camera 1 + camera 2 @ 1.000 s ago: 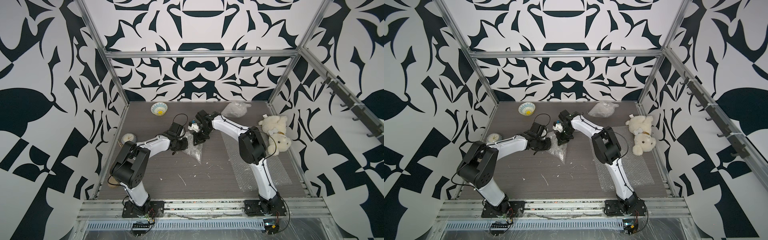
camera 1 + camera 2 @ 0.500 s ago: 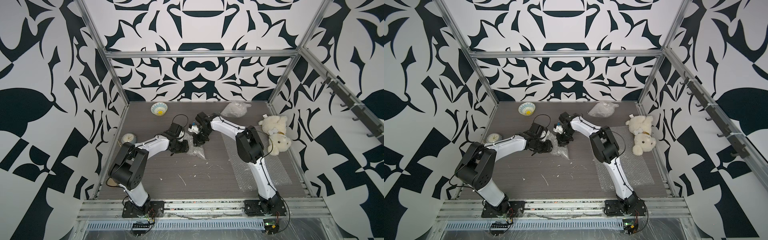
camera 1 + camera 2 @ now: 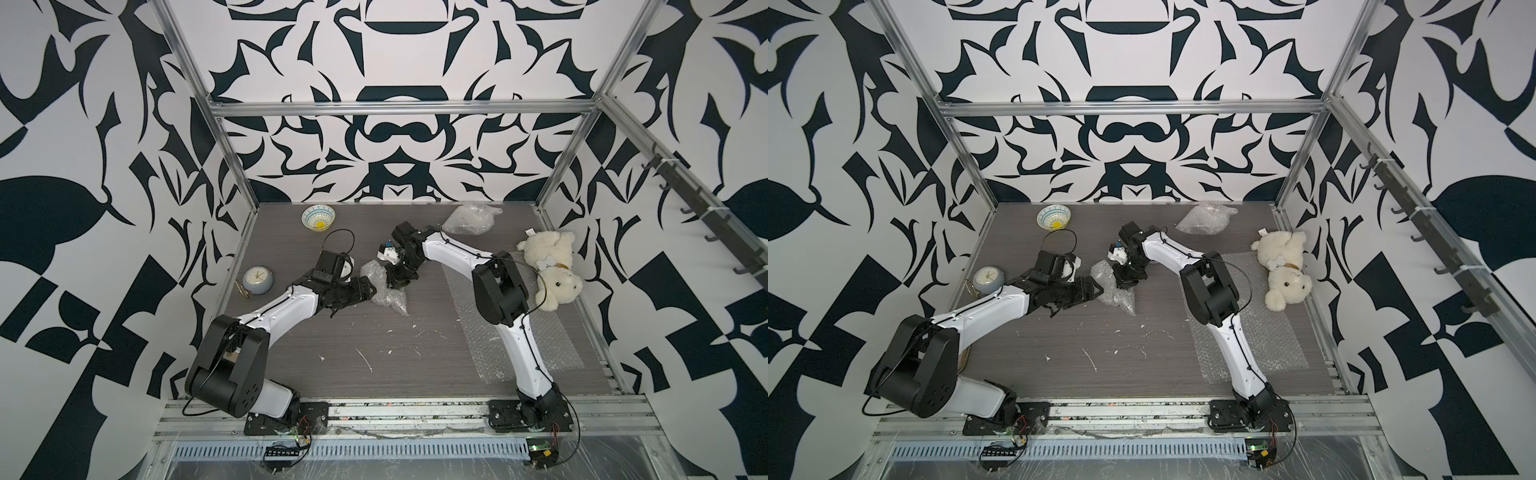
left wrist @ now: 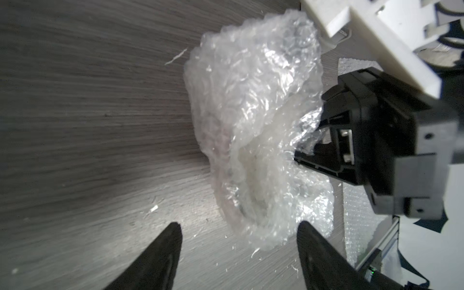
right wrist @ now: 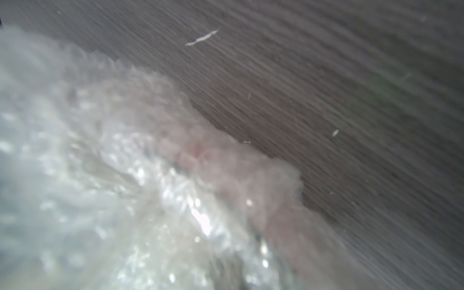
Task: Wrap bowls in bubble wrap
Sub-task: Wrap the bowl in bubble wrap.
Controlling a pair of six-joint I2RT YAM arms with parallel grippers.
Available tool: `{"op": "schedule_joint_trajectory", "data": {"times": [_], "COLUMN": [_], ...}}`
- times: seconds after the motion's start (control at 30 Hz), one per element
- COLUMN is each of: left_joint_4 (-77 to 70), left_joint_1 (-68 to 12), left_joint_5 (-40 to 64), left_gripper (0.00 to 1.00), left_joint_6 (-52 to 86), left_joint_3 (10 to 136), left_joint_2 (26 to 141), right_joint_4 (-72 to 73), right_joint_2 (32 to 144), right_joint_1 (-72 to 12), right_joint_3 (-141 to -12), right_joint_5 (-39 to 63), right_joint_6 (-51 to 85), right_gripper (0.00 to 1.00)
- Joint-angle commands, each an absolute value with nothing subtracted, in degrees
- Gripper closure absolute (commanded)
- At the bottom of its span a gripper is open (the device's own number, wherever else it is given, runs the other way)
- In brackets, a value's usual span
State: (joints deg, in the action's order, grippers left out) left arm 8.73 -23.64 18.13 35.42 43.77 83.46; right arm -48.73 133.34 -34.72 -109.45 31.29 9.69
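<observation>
Both top views: a grey wood-grain table [image 3: 374, 374] is walled on three sides by black-and-white patterned panels. My two arms meet a little behind its middle, at a crumpled bundle [image 3: 386, 293] of bubble wrap. The bundle's long axis runs diagonally from far-left to near-right, with its narrow tip toward the front. My left gripper [image 3: 368, 291] lies just beside its left edge. My right gripper [image 3: 397, 280] comes down on its far side. The middle of the table's front half is open room (only small white scraps lie there).

An unwrapped bowl [image 3: 318, 217], blue-and-white with a yellow centre, sits upright at the back left, well apart from both grippers. A second bundle [image 3: 471, 219] lies at the back right. A flat sheet [image 3: 552, 340] lies along the right edge, under my right arm. A teddy bear [image 3: 548, 266] rests against the right wall, and an alarm clock [image 3: 257, 280] stands by the left wall.

Left wrist view: my left fingers [image 4: 155, 258] stand wide apart and hold nothing. The bundle's end lies just past their tips. The right gripper is closed on a fold at the bundle's side.

Right wrist view: blurred wrap fills about half the frame, with bare table beyond it. My own right fingers are out of sight here.
</observation>
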Motion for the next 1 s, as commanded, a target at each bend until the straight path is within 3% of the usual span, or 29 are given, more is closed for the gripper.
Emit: {"op": "schedule_joint_trajectory", "data": {"times": [0.0, 0.17, 0.2, 0.3, 0.6, 0.83, 0.97], "left_joint_4": [0.06, -9.51, -10.21, -10.45, 0.43, 6.35, 8.20], "left_joint_1": [-23.82, -24.29, -24.47, -24.54, -24.58, -24.61, -24.61], "left_joint_5": [21.62, 22.36, 22.40, 21.91, 14.82, 9.55, 8.70], "left_gripper": [0.21, 0.18, 0.12, 0.10, 0.22, 0.25, 0.25], "left_joint_6": [42.95, 49.22, 49.56, 49.76, 44.98, 40.07, 38.13], "left_joint_3": [40.34, 38.27, 38.73, 39.81, 45.05, 47.84, 49.10], "left_joint_2": [83.93, 86.94, 87.91, 90.09, 94.86, 96.08, 96.46], "right_joint_4": [-46.42, -46.16, -46.08, -45.97, -45.51, -45.36, -45.53], "right_joint_2": [135.16, 135.07, 135.00, 134.92, 134.22, 129.52, 126.69], "right_joint_1": [-33.95, -34.13, -34.10, -34.17, -34.13, -33.79, -33.00], "right_joint_3": [-108.90, -108.81, -108.81, -108.77, -108.65, -107.49, -107.91], "right_joint_5": [23.82, 23.88, 23.97, 23.98, 25.27, 25.41, 24.90], "right_joint_6": [9.93, 10.13, 10.20, 10.24, 10.33, 9.76, 9.51], "right_gripper": [1.00, 1.00, 1.00, 1.00, 1.00, 0.81, 0.76]}}
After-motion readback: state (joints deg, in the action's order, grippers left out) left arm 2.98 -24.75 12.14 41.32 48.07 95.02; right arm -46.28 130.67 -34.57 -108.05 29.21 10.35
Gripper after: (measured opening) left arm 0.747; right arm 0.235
